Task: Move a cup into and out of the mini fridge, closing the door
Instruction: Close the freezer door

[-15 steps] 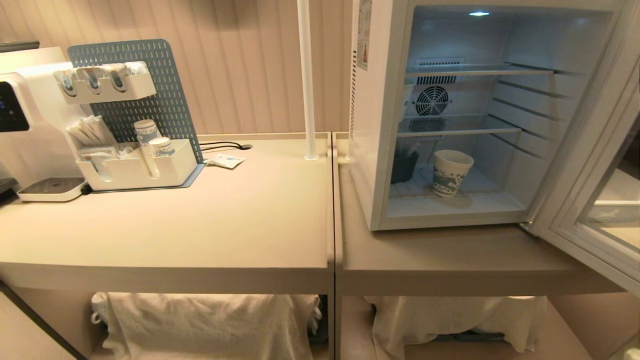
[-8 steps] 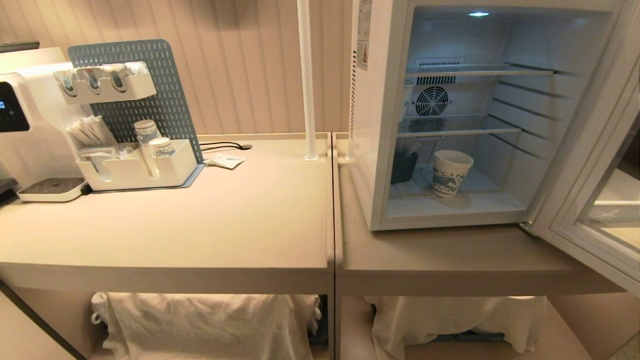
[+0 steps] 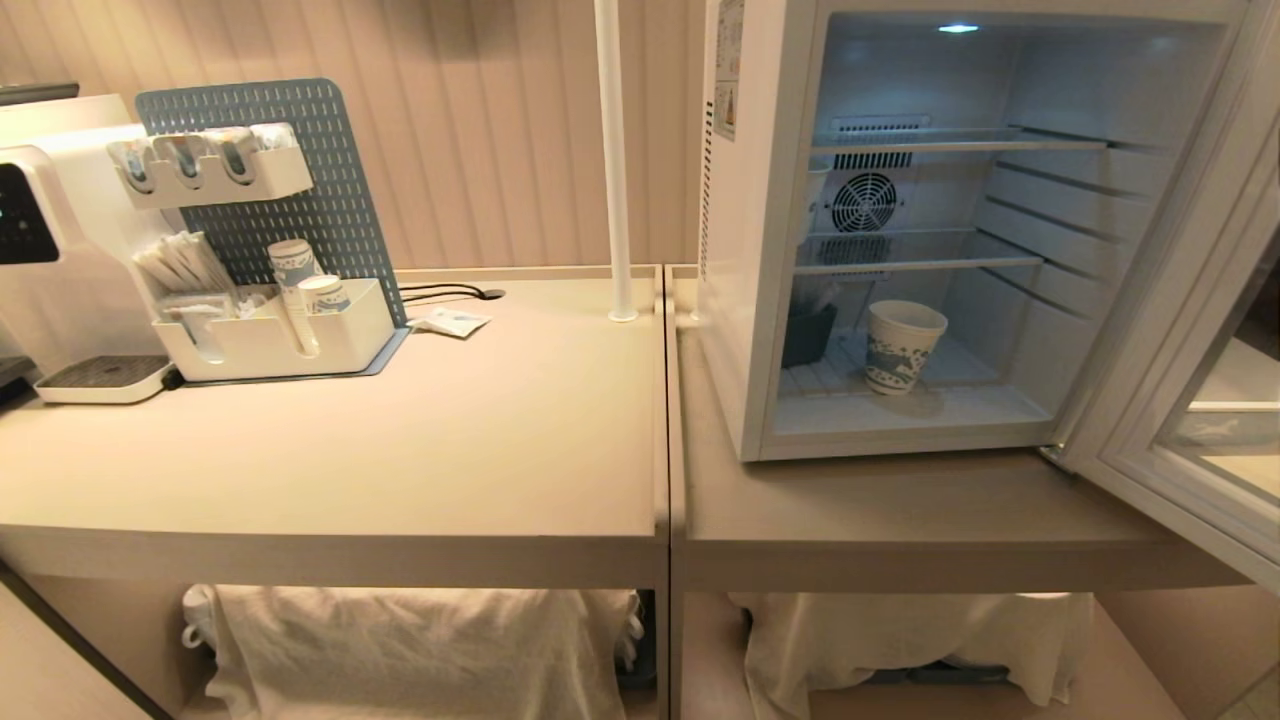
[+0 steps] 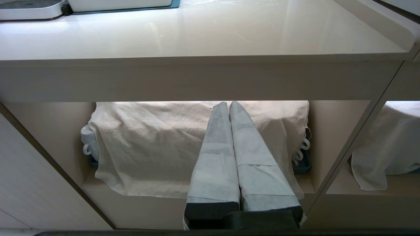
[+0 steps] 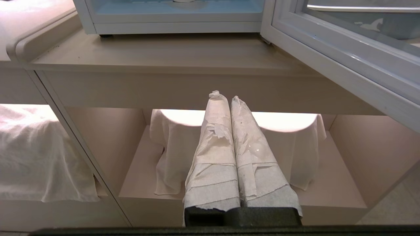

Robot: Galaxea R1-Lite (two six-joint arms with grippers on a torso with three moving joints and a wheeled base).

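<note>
The white mini fridge (image 3: 740, 250) stands on the right counter, lit inside. Its glass door (image 3: 1190, 400) is swung wide open to the right. The cup (image 3: 903, 345), white paper with a blue print, stands upright on the fridge floor. Neither arm shows in the head view. My left gripper (image 4: 228, 104) is shut and empty, low in front of the left counter's lower shelf. My right gripper (image 5: 225, 97) is shut and empty too, below the right counter's front edge, with the open door (image 5: 344, 52) above and to one side of it.
A dark tub (image 3: 808, 333) sits inside the fridge beside the cup. On the left counter stand a white organiser (image 3: 270, 340) with stacked cups, a blue pegboard (image 3: 290, 180) and a drinks machine (image 3: 40, 230). A white pole (image 3: 614, 160) rises between the counters. Cloths (image 3: 420, 640) cover the shelves below.
Nothing has moved in the head view: the cup, the fridge and the open door stand as before.
</note>
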